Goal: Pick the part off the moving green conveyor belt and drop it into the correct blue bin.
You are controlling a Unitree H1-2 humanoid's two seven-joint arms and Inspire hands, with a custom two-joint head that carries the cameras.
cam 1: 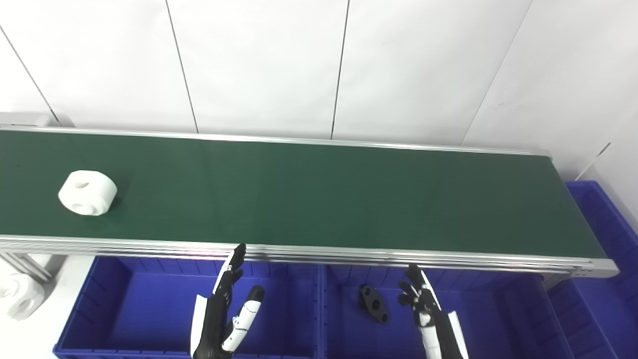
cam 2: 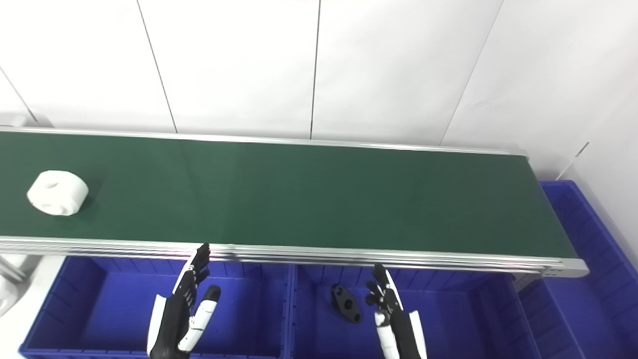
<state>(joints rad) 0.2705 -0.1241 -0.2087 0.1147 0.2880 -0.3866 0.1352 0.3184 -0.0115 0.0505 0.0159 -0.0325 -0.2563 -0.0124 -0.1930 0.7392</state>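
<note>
A white round part (cam 1: 87,192) with holes lies on the green conveyor belt (cam 1: 319,194) at its far left; it also shows in the right eye view (cam 2: 58,199). My left hand (cam 1: 223,311) is open and empty, raised over the left blue bin (cam 1: 129,309) just below the belt's front rail. My right hand (cam 1: 427,311) is open and empty over the middle blue bin (cam 1: 498,319). A black flat part (cam 1: 373,303) with holes lies in that middle bin, left of my right hand.
A third blue bin (cam 1: 605,249) stands past the belt's right end. White parts (cam 1: 20,295) lie on the floor at the lower left, beside the belt's metal legs. A white panelled wall runs behind the belt.
</note>
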